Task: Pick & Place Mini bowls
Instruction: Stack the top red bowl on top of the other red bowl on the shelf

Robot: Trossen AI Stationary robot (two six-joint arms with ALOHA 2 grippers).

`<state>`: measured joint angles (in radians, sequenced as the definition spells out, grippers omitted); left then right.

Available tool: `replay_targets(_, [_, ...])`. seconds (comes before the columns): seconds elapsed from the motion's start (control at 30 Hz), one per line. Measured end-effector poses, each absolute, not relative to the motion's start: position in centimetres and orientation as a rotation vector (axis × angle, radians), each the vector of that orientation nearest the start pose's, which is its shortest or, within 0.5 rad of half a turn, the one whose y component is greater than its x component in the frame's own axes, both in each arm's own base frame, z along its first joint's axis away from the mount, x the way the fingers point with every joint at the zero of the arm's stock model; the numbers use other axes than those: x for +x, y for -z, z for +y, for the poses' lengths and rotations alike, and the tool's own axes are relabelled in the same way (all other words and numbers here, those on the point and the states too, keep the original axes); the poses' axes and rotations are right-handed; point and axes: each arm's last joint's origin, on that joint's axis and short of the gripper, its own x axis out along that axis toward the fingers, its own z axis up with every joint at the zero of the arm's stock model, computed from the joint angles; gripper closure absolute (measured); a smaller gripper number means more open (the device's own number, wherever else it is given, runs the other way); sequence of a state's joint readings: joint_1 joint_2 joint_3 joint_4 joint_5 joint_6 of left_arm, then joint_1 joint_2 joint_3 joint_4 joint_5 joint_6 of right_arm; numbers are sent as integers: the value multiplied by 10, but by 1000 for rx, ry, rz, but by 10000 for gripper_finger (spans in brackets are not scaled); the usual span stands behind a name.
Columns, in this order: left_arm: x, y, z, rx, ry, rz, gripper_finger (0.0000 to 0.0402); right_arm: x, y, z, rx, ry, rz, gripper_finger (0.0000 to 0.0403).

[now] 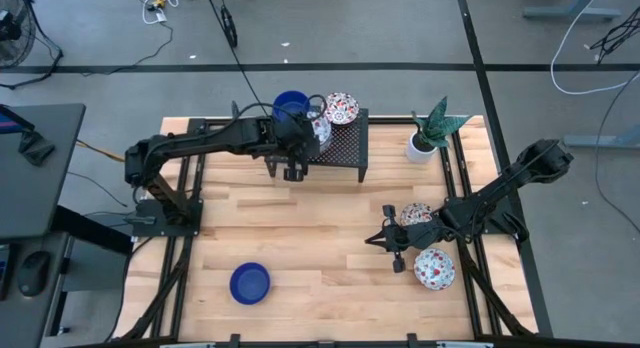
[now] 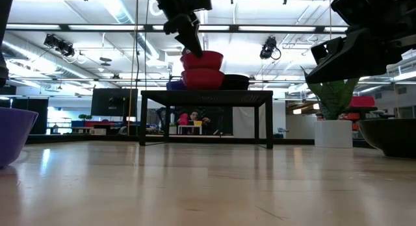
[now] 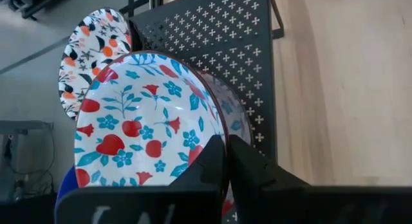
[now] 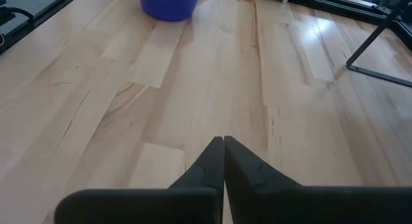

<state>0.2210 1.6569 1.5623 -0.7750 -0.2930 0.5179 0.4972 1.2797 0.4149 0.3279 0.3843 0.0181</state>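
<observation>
My left gripper (image 3: pixel 225 141) reaches over the black perforated stand (image 1: pixel 345 148) at the table's far middle, shut on a white mini bowl with red and blue flowers (image 3: pixel 148 121). Under it lies a second floral bowl (image 3: pixel 237 114). A blue bowl (image 1: pixel 290 103) and another floral bowl (image 1: pixel 341 108) also stand on the stand. My right gripper (image 4: pixel 223 139) is shut and empty, low over the table at the right (image 1: pixel 374 238). Two floral bowls (image 1: pixel 416 214) (image 1: pixel 435 269) lie beside the right arm. A blue bowl (image 1: pixel 250 283) stands near the front left. My left gripper pinches the floral bowl's rim (image 3: pixel 221 135) on its near side, one finger inside the bowl and one outside. The fingers come slanting down from above (image 2: pixel 185 28). The bowl sits upright, just over the bowl below (image 2: pixel 203 78); whether the two touch, I cannot tell.
A white pot with a green plant (image 1: pixel 425 140) stands at the far right, beside the stand. The bare wooden tabletop (image 1: pixel 320 238) stretches between the stand and the front edge. Black frame rails (image 1: pixel 190 248) run along the left and right sides.
</observation>
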Motion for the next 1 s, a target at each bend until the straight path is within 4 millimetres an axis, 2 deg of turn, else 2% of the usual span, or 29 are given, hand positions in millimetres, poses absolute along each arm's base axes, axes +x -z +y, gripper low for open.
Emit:
replay_targets(0.27, [343, -330, 88, 500, -245, 986, 382, 207, -160, 100, -212, -106, 487, 394])
replay_targets(0.63, [351, -315, 93, 472, -199, 1021, 383, 207, -160, 100, -214, -105, 491, 394])
replay_targets(1.0, [349, -315, 96, 460, -210, 1031, 379, 207, -160, 100, -214, -105, 494, 394])
